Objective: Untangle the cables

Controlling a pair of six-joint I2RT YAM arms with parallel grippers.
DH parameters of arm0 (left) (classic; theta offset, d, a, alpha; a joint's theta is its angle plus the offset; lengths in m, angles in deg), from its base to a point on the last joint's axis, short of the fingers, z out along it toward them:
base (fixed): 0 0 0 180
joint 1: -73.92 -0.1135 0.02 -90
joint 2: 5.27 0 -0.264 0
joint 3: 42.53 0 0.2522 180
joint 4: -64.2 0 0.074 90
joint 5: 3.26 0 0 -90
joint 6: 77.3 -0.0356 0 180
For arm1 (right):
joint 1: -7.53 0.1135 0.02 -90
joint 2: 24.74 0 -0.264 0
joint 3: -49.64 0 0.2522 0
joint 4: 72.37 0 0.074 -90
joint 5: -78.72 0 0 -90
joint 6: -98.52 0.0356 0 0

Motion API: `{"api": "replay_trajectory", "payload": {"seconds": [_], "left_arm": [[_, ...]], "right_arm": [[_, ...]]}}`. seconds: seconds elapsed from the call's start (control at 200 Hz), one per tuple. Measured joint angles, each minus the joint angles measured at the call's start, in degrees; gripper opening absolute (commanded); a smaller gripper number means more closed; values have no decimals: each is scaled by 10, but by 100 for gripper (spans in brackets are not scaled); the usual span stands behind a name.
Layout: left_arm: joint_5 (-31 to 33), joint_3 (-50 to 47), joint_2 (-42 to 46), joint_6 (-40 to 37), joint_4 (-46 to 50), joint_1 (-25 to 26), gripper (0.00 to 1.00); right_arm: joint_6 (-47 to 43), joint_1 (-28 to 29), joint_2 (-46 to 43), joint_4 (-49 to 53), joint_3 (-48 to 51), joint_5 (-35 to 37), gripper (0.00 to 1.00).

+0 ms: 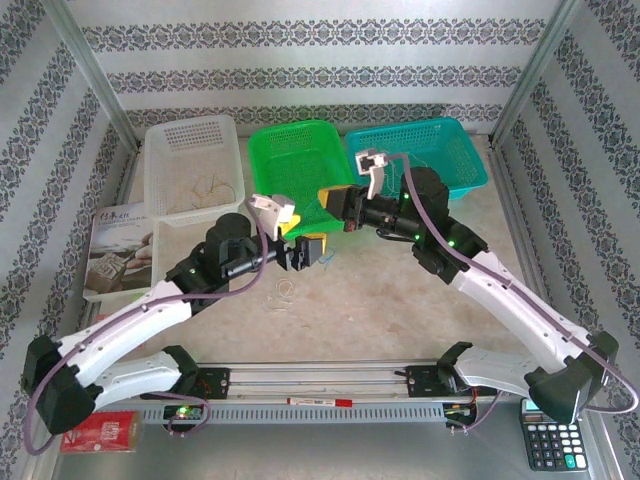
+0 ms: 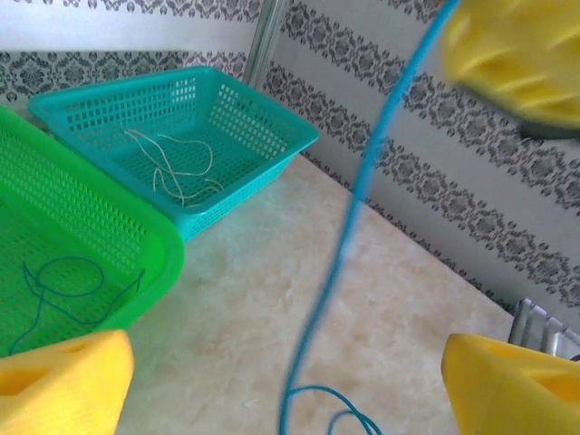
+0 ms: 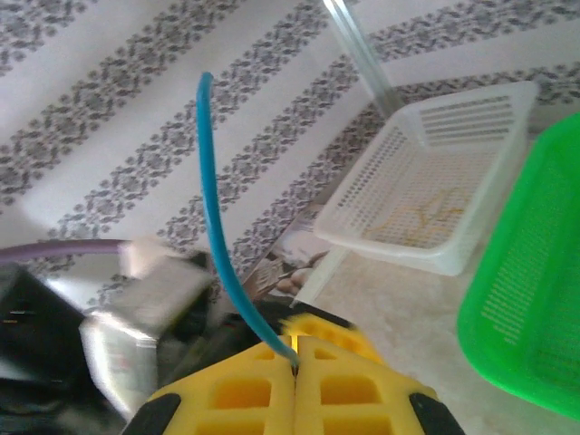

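Right fingers pinch shut on blue cable, strung above table's middle toward far edge; left fingers gape wide around it, ungripped, so a pull could slip it free.

A lab-style robot test booth: patterned panel walls on aluminium posts, mounting rail along the tabletop.

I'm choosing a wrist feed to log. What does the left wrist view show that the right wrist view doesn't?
Left wrist, not right: teal basket holding whitish cables; a looped blue cable in the green basket. Right wrist, not left: white basket with yellowish cables; a booklet beside it. Both: the hanging blue cable, which the right gripper is shut on, and the green basket.
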Motion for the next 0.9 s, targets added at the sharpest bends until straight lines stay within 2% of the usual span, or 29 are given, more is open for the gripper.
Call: {"api": "replay_trajectory", "payload": {"seconds": [0.075,0.135,0.175,0.46,0.694,0.899], "left_arm": [[-2,-3,-25,-1,-22,0,37],[-5,-12,-40,0,-48,0,24],[-7,-21,-48,8,-67,0,19],[-33,-94,-73,44,-166,0,18],[-36,-148,-69,69,-191,0,18],[-32,-175,-31,77,-191,0,16]], "right_arm": [[-4,13,10,2,-23,-2,0],[-4,15,15,1,-39,-5,0],[-3,14,19,0,-49,-7,0],[43,-25,48,-42,-107,-22,0],[102,-82,63,-99,-142,-21,0],[137,-126,67,-131,-155,-12,0]]}}
